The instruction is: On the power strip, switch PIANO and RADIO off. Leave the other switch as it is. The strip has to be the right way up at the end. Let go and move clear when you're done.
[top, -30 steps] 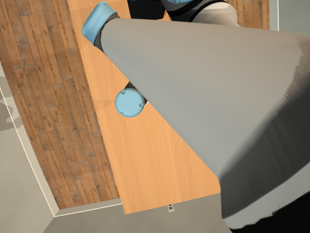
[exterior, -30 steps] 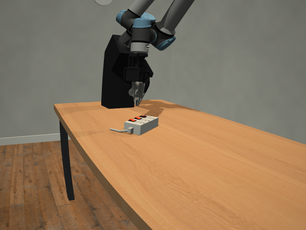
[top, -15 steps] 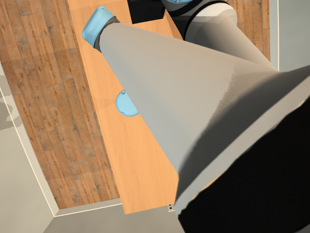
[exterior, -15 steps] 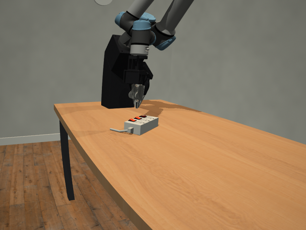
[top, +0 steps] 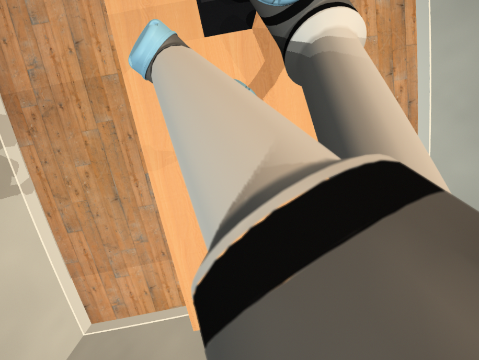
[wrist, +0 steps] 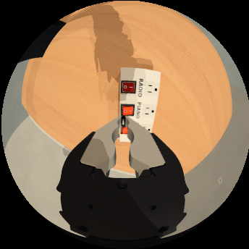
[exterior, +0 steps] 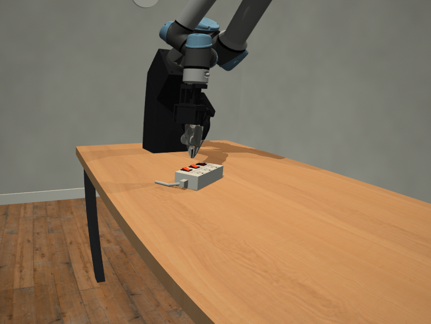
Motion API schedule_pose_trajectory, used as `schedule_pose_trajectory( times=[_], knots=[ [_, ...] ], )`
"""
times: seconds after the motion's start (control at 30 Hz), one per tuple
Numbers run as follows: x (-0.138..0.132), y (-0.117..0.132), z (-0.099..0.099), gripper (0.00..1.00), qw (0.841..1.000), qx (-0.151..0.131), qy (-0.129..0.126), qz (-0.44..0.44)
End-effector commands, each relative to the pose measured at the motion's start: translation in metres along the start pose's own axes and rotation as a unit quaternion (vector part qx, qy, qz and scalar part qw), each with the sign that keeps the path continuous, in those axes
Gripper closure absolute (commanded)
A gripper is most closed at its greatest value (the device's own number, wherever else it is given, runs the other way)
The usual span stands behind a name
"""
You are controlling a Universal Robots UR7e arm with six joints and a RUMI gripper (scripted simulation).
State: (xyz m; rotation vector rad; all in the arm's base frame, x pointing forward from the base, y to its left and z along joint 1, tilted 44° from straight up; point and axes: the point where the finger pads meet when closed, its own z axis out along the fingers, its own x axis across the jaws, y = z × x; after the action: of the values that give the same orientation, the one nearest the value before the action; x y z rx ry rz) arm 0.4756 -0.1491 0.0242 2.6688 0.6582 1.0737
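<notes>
On the wooden worktop [top: 170,186] [exterior: 264,222] [wrist: 188,105], the white plastic power strip [exterior: 211,177] [wrist: 153,77] sits upright near the black pedestal, its dark-red RADIO switch [exterior: 201,164] [wrist: 128,87] apparently off, while the bright-red PIANO switch [exterior: 194,166] [wrist: 127,111] looks lit and still needs pressing by the closed, empty metal jaws [exterior: 192,157] above.

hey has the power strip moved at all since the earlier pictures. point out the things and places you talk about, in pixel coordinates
No, the power strip [exterior: 198,176] [wrist: 140,99] sits at the same spot on the table [exterior: 264,222] in the exterior view.
</notes>
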Motion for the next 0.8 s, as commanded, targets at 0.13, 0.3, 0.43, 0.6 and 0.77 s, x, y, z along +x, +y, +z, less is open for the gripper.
schedule_pose_trajectory(
  times=[0.13,0.3,0.43,0.6,0.77],
  knots=[
    [0.0015,0.0019,0.0092,1.00,1.000,-0.002,0.001,-0.002],
    [0.0015,0.0020,0.0131,1.00,1.000,-0.002,0.001,-0.002],
    [0.0015,0.0020,0.0150,1.00,1.000,-0.002,0.001,-0.002],
    [0.0014,0.0013,0.0159,1.00,1.000,-0.002,0.001,-0.002],
    [0.0014,0.0015,0.0154,1.00,1.000,-0.002,0.001,-0.002]
  ],
)
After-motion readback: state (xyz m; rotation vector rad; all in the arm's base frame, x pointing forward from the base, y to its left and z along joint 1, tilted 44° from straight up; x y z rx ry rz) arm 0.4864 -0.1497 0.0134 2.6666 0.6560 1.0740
